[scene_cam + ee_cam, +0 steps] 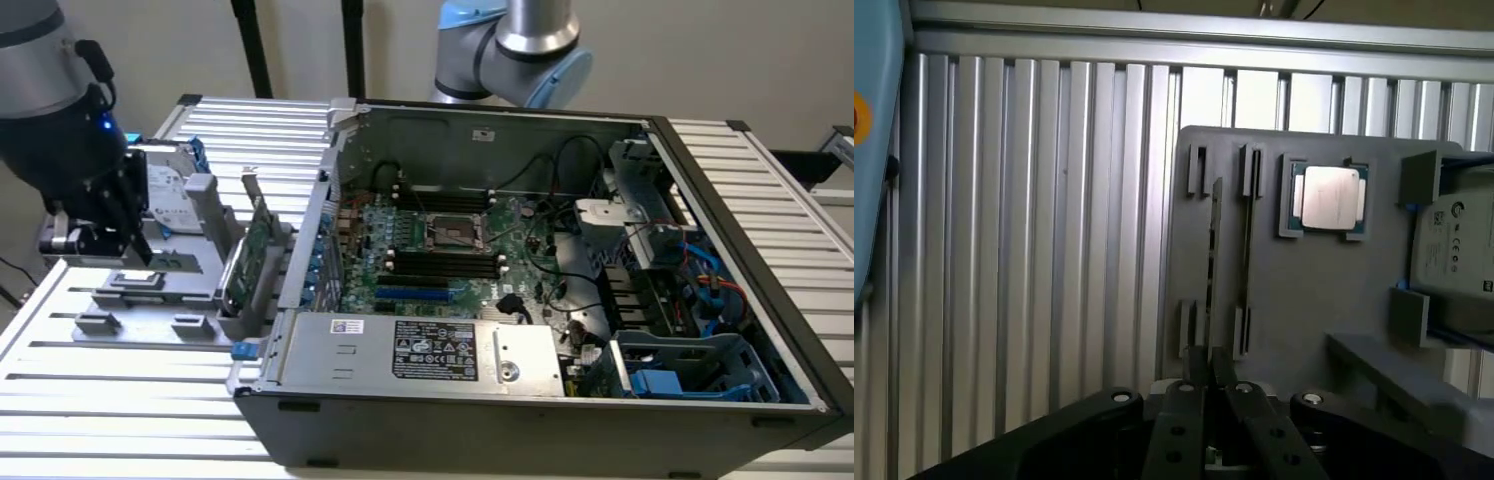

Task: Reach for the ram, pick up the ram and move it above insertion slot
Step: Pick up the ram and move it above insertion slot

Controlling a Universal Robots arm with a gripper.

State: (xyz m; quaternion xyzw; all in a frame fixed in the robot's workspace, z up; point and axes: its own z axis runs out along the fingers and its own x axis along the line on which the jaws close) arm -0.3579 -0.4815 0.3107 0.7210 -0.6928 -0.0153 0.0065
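The ram (pixel 1214 250) is on edge above the grey holder plate (pixel 1294 300), so I see it as a thin dark strip. My gripper (pixel 1210 362) is down at the strip's near end, with one finger close on each side of it, shut on the ram, which is out of its groove. In the exterior view the gripper (pixel 107 245) is low over the holder plate (pixel 147 300) at that view's left, outside the computer case. The black memory slots (pixel 441 265) lie on the motherboard inside the open case.
A processor chip (pixel 1329 197) sits in a pocket of the plate beside the ram. The silver hard drive (pixel 167 190) and a green card with a metal bracket (pixel 247 260) stand between the gripper and the case wall (pixel 314 230). A second arm (pixel 521 50) stands behind the case.
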